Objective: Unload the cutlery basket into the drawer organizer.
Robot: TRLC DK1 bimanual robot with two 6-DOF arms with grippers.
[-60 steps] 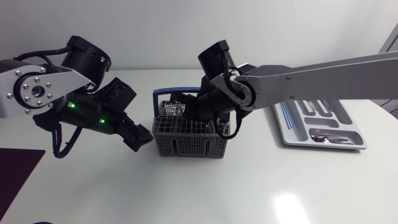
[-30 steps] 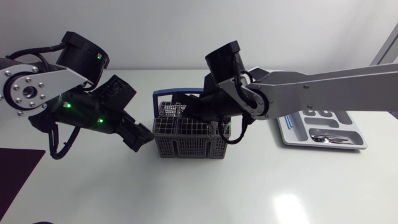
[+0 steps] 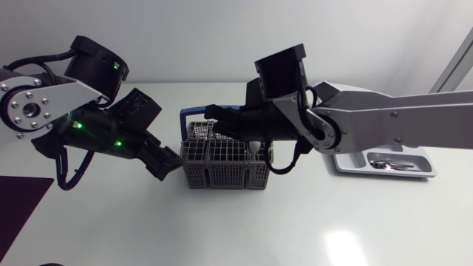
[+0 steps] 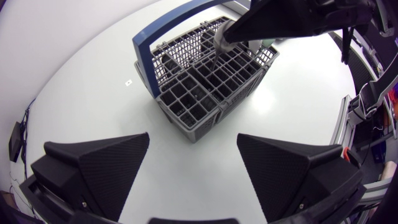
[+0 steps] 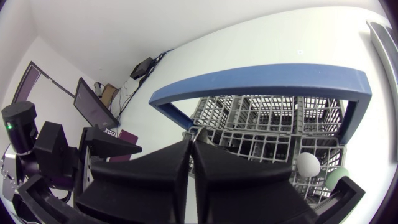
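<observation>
The cutlery basket (image 3: 222,174) stands near the middle of the bench (image 3: 259,225). It is a grey grid of small compartments with a blue handle (image 3: 194,112) arched over it. A white rounded end (image 5: 308,165) and a green one (image 5: 339,177) stick up side by side from compartments at the end nearest the drawer organizer.

My right gripper (image 3: 213,117) hangs over the basket, just under the arch of the handle. From its own camera the two fingers (image 5: 155,168) are pressed almost together, with only a thin slit between them. They are clenched on a silver utensil (image 4: 222,38), whose pale sliver shows at their tips. The left wrist view shows that piece at the gripper's tip above the basket's rear compartments. How much of it is down in the grid I cannot tell.

My left gripper (image 3: 167,161) hovers well above the bench, clear of the basket's left end, and I cannot see any contact. It is released, with its fingers (image 4: 102,165) spread wide. The basket's near corner lies ahead of the gap between them.

The drawer organizer (image 3: 423,158) lies well apart, towards the bench's right edge. My right arm covers most of it. Several silver pieces lie in the compartment that shows.
</observation>
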